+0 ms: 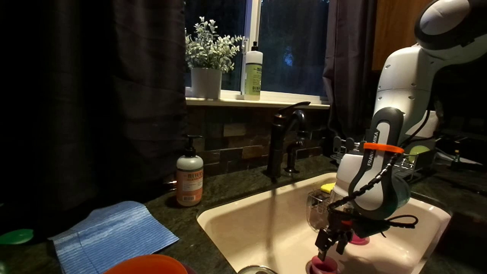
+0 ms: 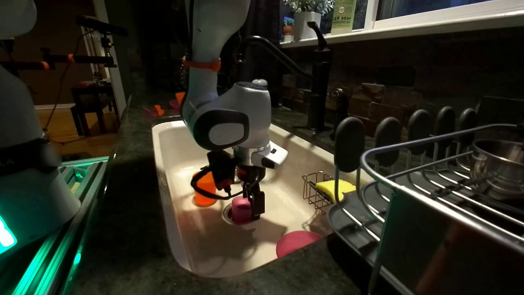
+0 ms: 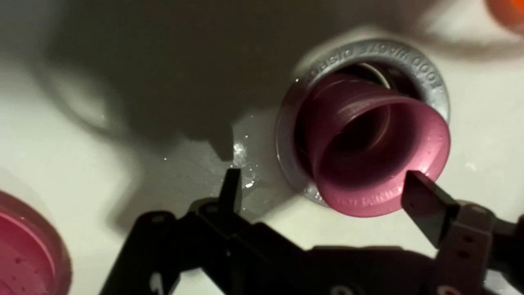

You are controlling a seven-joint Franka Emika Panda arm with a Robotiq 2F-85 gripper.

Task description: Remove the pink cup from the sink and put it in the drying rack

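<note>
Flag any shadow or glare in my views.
Wrist view: broad shadow on the sink, dimness inside the pink cup, bright glints left of it; in an exterior view, the left-hand curtain fades nearly to black; in an exterior view, a light glares white at the left edge.

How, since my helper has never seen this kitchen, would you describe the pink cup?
In the cream-white sink, find the metal drain. The pink cup sits tilted in it, open rim up. Only it occupies the drain, unlike the orange cup and the pink dish.

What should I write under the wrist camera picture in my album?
Pink cup tilted in the drain, open hand close by, dish at the picture's left edge.
</note>
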